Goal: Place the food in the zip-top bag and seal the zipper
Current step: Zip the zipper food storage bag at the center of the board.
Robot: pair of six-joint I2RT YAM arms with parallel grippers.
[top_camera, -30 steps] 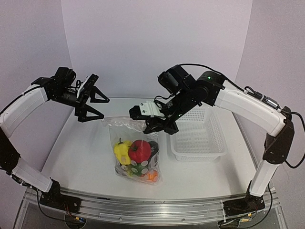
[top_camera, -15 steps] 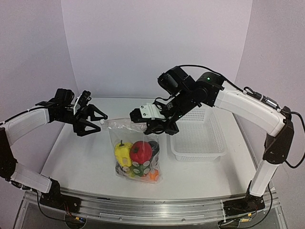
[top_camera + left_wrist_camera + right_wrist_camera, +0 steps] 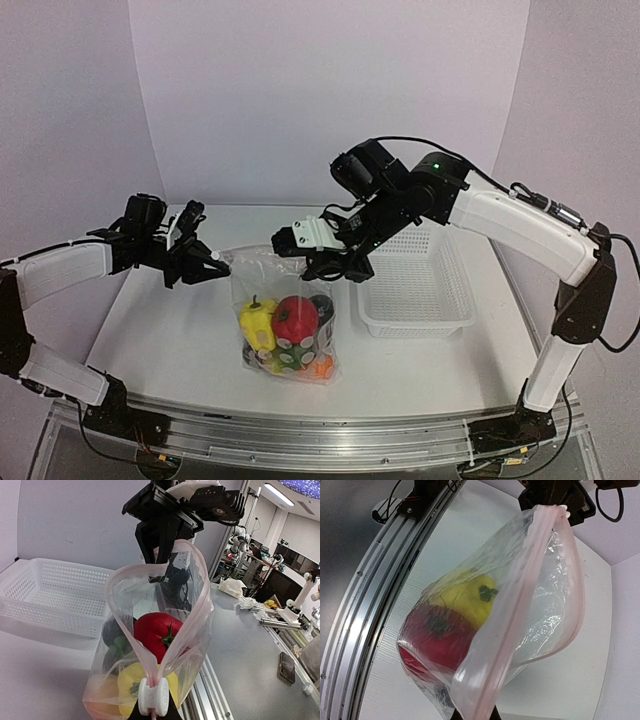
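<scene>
The zip-top bag (image 3: pixel 285 325) hangs between both grippers, its bottom resting on the table. Inside it are the food pieces: a yellow pepper (image 3: pixel 257 320), a red tomato (image 3: pixel 295 318), a dark round one (image 3: pixel 322 307) and orange pieces at the bottom. My left gripper (image 3: pixel 218 259) is shut on the left end of the zipper (image 3: pixel 150 665). My right gripper (image 3: pixel 322 268) is shut on the right end. In the left wrist view the left gripper (image 3: pixel 153 697) pinches the pink strip, and the bag's mouth gapes open in a loop. In the right wrist view the zipper (image 3: pixel 520 610) runs up from the right gripper (image 3: pixel 474 716).
A white perforated basket (image 3: pixel 440 300) stands right of the bag, under the right arm, and shows as the basket (image 3: pixel 45 597) in the left wrist view. A metal rail (image 3: pixel 300 435) runs along the table's near edge. Walls close in the back and sides.
My left gripper has come down and to the right from above the table, reached the bag's left top corner and shut on it. The right gripper and the bag have stayed in place.
</scene>
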